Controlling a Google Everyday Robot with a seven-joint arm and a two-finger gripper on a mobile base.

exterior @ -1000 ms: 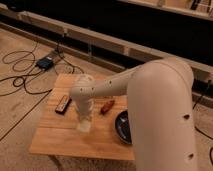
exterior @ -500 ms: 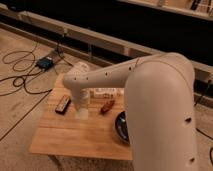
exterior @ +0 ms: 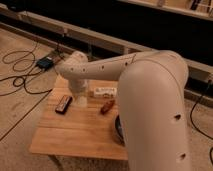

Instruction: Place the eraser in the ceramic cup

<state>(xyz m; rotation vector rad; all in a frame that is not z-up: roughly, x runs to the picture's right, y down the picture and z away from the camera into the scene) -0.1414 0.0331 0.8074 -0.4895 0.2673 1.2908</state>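
1. The gripper (exterior: 80, 101) points down at the wooden table (exterior: 75, 137), just beside the black remote (exterior: 63, 104).
2. You cannot tell if it is gripping anything.
3. The eraser cannot be picked out. The big white arm (exterior: 150, 100) hides part of the table.
4. A white box (exterior: 103, 91) and a reddish-brown thing (exterior: 107, 106) lie near the gripper, on the side away from the remote.

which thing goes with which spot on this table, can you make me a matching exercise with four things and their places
Things:
1 black remote
2 white labelled box
3 reddish-brown oblong thing
4 dark bowl

Places, as seen in the picture:
a partly hidden behind the arm
b just left of the gripper
c near the far edge of the table
d just in front of the labelled box

Pairs: 1-b; 2-c; 3-d; 4-a. The gripper hangs well above the table, between remote and box.
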